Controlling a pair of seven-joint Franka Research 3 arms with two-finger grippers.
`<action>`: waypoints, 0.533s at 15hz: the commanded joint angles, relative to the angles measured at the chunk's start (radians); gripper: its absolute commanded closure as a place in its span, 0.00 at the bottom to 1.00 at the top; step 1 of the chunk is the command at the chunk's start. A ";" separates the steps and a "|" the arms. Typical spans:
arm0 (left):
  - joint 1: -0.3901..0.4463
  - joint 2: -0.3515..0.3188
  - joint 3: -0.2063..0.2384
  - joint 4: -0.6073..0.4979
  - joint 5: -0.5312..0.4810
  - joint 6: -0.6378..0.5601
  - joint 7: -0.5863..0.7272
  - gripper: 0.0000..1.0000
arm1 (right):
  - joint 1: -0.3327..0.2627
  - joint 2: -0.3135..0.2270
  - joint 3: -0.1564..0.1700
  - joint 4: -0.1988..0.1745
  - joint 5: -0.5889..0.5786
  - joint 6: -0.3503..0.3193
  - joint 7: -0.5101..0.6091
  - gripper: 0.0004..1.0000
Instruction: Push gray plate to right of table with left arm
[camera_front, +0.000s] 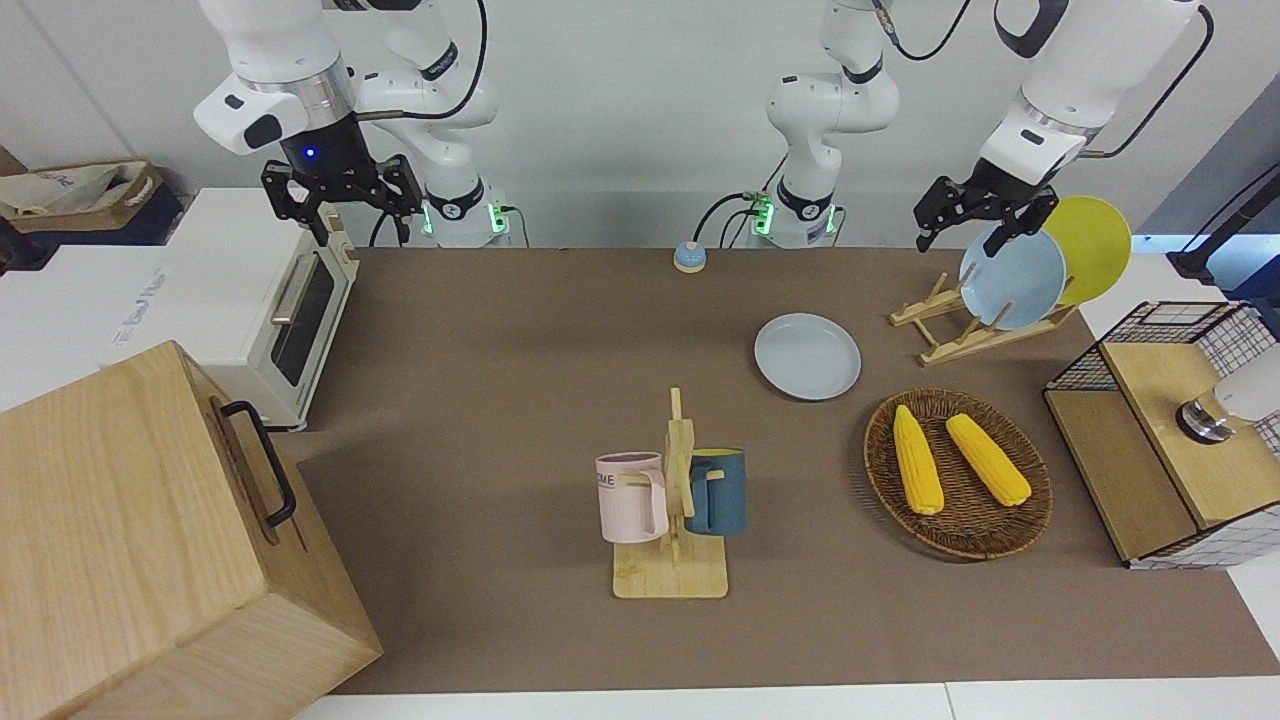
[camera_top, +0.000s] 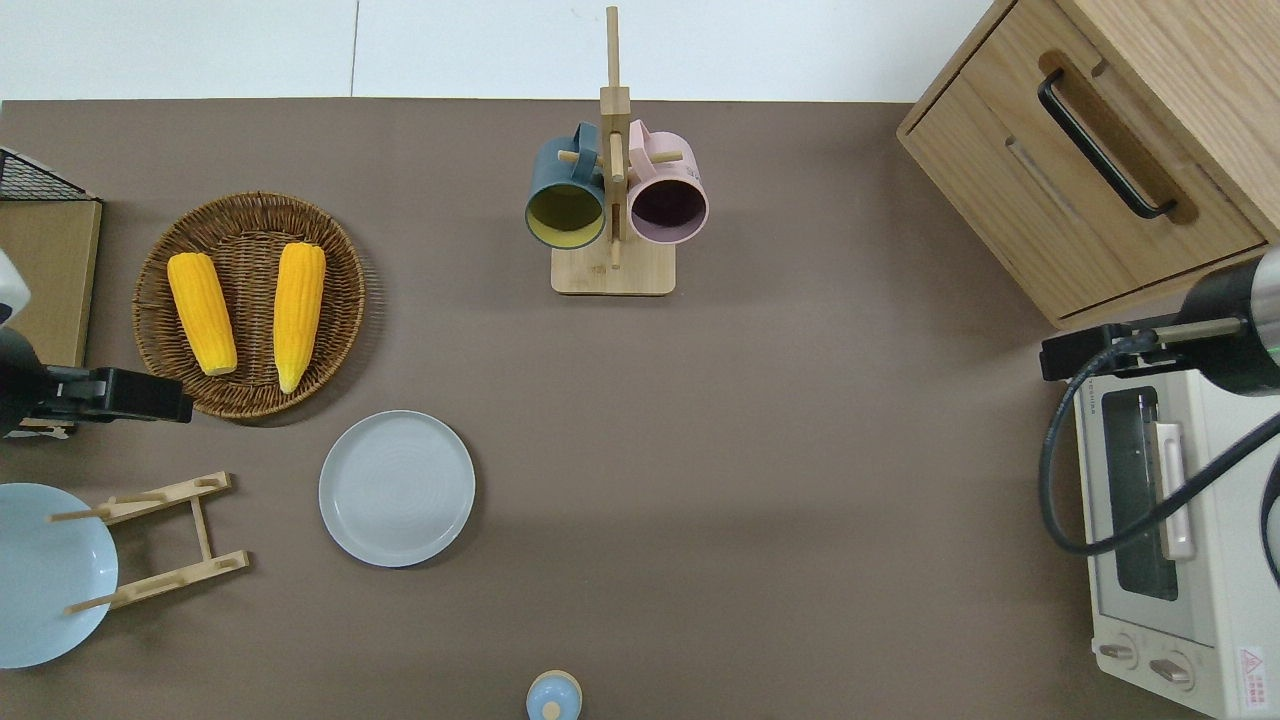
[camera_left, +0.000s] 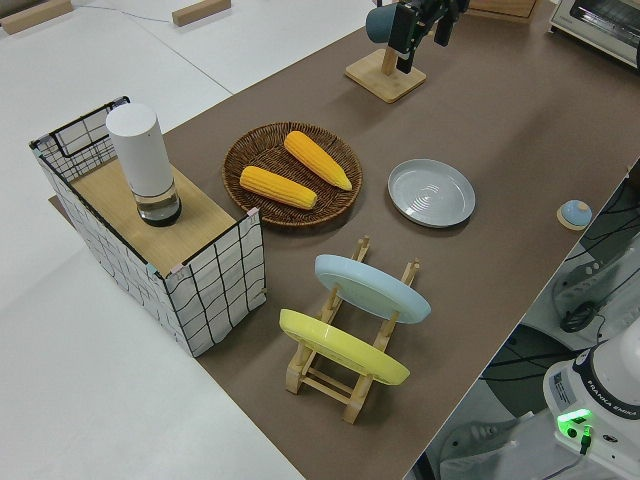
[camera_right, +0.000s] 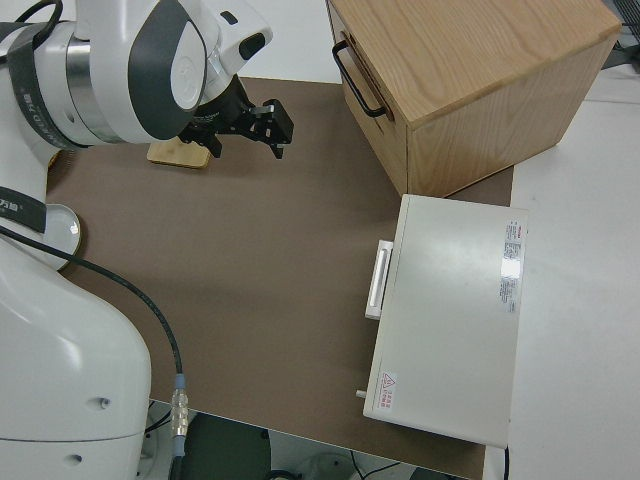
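Note:
The gray plate (camera_front: 807, 356) lies flat on the brown table (camera_front: 500, 330), between the wicker basket and the small blue bell; it also shows in the overhead view (camera_top: 397, 488) and the left side view (camera_left: 431, 192). My left gripper (camera_front: 968, 235) is open and empty, up in the air. In the overhead view the left gripper (camera_top: 150, 397) is over the basket's rim nearest the robots, apart from the plate, toward the left arm's end. My right gripper (camera_front: 360, 232) is open and the right arm is parked.
A wooden rack (camera_front: 960, 335) holds a sky-blue plate (camera_front: 1012, 278) and a yellow plate (camera_front: 1095, 245). A wicker basket (camera_front: 880, 470) holds two corn cobs. A mug tree (camera_front: 672, 500), toaster oven (camera_front: 270, 320), wooden drawer box (camera_front: 130, 540) and wire crate (camera_front: 1200, 330) stand around.

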 joint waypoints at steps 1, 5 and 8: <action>0.009 0.010 0.017 0.022 0.021 0.000 0.012 0.01 | -0.003 -0.004 -0.001 0.005 0.022 -0.014 -0.001 0.02; 0.011 0.009 0.020 0.019 0.028 -0.012 0.001 0.01 | -0.003 -0.004 -0.001 0.005 0.022 -0.014 -0.001 0.02; 0.011 0.007 0.020 0.017 0.029 -0.012 -0.002 0.01 | -0.003 -0.004 -0.001 0.005 0.022 -0.012 -0.001 0.02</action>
